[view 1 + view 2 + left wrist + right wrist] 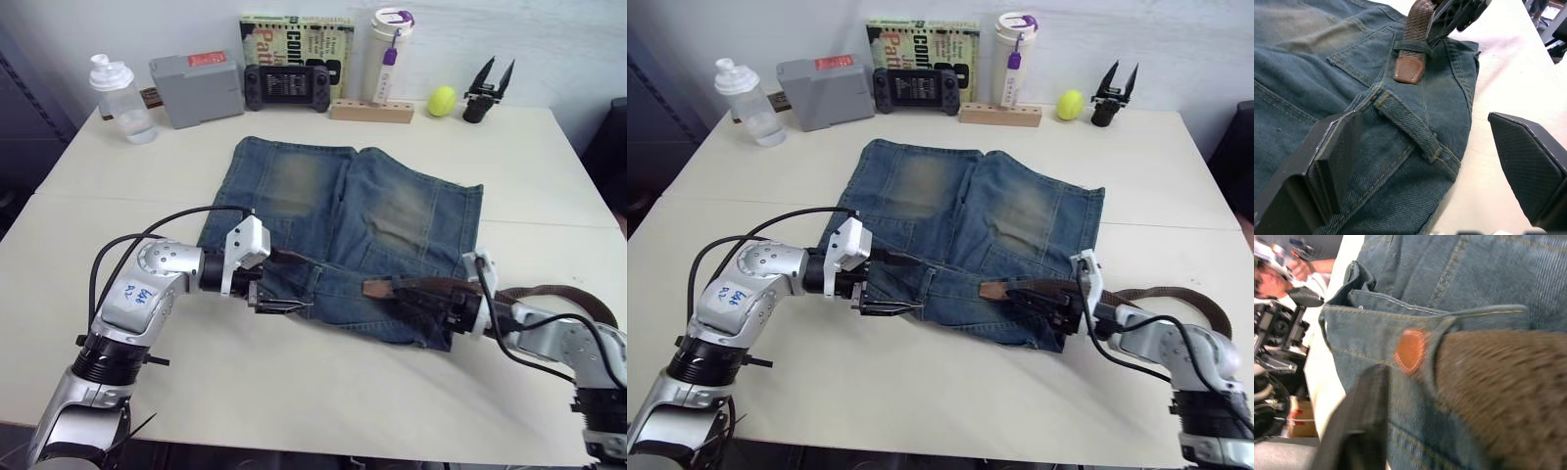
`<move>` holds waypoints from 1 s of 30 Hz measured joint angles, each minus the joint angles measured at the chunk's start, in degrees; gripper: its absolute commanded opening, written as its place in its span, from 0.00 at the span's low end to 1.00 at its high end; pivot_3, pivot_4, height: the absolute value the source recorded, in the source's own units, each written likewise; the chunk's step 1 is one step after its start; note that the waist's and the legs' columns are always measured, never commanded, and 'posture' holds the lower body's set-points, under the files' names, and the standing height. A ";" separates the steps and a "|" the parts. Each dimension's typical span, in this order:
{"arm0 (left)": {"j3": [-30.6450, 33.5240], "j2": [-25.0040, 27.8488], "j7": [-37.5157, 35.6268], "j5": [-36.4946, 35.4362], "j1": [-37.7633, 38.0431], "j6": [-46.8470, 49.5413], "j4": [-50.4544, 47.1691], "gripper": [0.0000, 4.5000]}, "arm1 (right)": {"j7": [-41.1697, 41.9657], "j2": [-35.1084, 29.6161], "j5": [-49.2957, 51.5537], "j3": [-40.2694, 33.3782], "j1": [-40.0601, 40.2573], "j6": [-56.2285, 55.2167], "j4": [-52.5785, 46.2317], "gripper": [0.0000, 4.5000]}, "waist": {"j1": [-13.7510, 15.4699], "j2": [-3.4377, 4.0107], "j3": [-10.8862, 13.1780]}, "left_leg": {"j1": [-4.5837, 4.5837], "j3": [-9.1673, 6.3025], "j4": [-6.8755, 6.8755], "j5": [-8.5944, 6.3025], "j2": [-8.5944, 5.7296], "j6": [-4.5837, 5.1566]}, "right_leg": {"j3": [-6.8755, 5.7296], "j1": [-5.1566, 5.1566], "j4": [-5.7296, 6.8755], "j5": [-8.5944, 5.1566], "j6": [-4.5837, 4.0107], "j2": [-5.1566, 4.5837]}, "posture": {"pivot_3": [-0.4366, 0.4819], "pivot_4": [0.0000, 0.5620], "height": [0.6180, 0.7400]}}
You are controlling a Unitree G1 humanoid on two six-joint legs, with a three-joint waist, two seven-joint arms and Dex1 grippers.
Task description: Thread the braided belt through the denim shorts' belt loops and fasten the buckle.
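The denim shorts (333, 211) lie flat on the table, waistband nearest me. The braided belt (416, 287) lies along the waistband's right part. Its leather tip (1409, 66) has passed under one belt loop (1413, 47) and points left. My right gripper (439, 297) is opening around the strap just right of that loop. The strap trails in a curve (1176, 297) behind my right arm. The buckle is hidden. My left gripper (291, 282) stands open at the waistband's left part, its fingers (1327, 166) either side of another belt loop (1410, 132), not touching it.
Along the table's far edge stand a clear bottle (122, 98), a grey box (196, 88), a game console (287, 86), a book (294, 39), a tumbler (390, 54), a wooden block (370, 111), a tennis ball (442, 100) and a spare black gripper (487, 90).
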 measured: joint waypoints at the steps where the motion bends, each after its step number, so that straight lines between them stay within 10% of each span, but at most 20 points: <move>1: -0.29 -0.34 -0.15 0.17 -0.30 -0.20 0.39 1.00 | 0.15 -0.34 0.08 -1.01 0.90 0.04 -1.29 0.66 | 0.13 0.01 0.01 | -0.03 -0.01 0.00 0.00 0.00 0.00 | 0.00 -0.01 0.00 0.00 0.00 0.00 | 0.48 0.27 0.65; 16: -5.00 -4.14 -4.79 3.27 -6.69 -5.89 7.38 1.00 | 4.43 -10.54 -5.25 -15.82 21.60 -5.11 -38.52 0.66 | 0.72 0.10 0.05 | -0.07 -0.02 -0.08 -0.04 -0.11 0.07 | -0.03 0.01 -0.19 0.08 0.16 -0.12 | 0.48 0.27 0.65; 25: -8.90 -11.87 -5.71 8.31 -14.05 -16.39 15.95 1.00 | 3.86 -18.33 -36.31 3.95 25.93 -21.38 -49.90 0.66 | 1.59 0.08 0.05 | -0.15 0.05 0.05 -0.05 -0.19 0.09 | 0.00 0.03 -0.29 0.16 0.30 -0.16 | 0.48 0.27 0.65; 28: -12.27 -14.78 -5.83 13.39 -16.79 -26.32 20.74 1.00 | 2.57 -20.04 -50.03 11.82 26.03 -30.70 -45.89 0.51 | 1.67 0.05 0.03 | -0.10 0.14 0.09 -0.05 -0.18 0.09 | 0.03 0.03 -0.27 0.16 0.30 -0.15 | 0.48 0.27 0.65; 30: -15.01 -17.04 -4.95 18.14 -18.15 -34.71 24.92 1.00 | 0.95 -19.95 -57.07 15.89 25.42 -35.38 -42.65 0.24 | 1.69 0.05 0.03 | -0.11 0.14 0.11 -0.04 -0.16 0.09 | 0.00 0.03 -0.25 0.16 0.30 -0.14 | 0.48 0.27 0.65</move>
